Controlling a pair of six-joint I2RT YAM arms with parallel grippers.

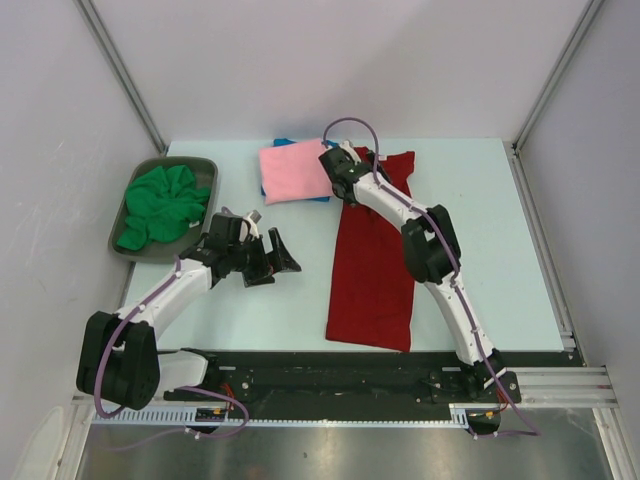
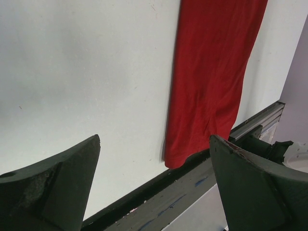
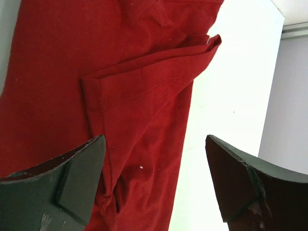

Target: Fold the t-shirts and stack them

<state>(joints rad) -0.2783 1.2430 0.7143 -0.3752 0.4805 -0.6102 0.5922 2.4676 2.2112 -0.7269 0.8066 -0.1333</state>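
Table (image 1: 480, 220) is pale and takes up most of the top view. Biggest cloth on it is the dark red t-shirt (image 1: 370, 270), laid as a long narrow strip from the far middle down to the near edge, w/ its hem just short of the black rail. One sleeve pokes out to the right at the far end. Far left is the grey tray (image 1: 200, 162) holding the green t-shirt (image 1: 160, 205), all crumpled up. The pink t-shirt (image 1: 293, 172) sits folded at the far middle, just left of the red one's top and lying on the blue t-shirt (image 1: 284, 143), which only shows as thin slivers at the edges. My right gripper (image 3: 155, 139) is above the far-left part of the red shirt w/ jaws spread wide and nothing between them. Below it a red sleeve (image 3: 144, 82) lies folded over the body. Can't tell if my fingertips touch the cloth. My left gripper (image 2: 154, 139) is also spread and empty, over bare table btwn tray and red shirt, facing the shirt's near end. There's a tiny pale speck at the sleeve corner, poss. the tag (image 3: 208, 41).
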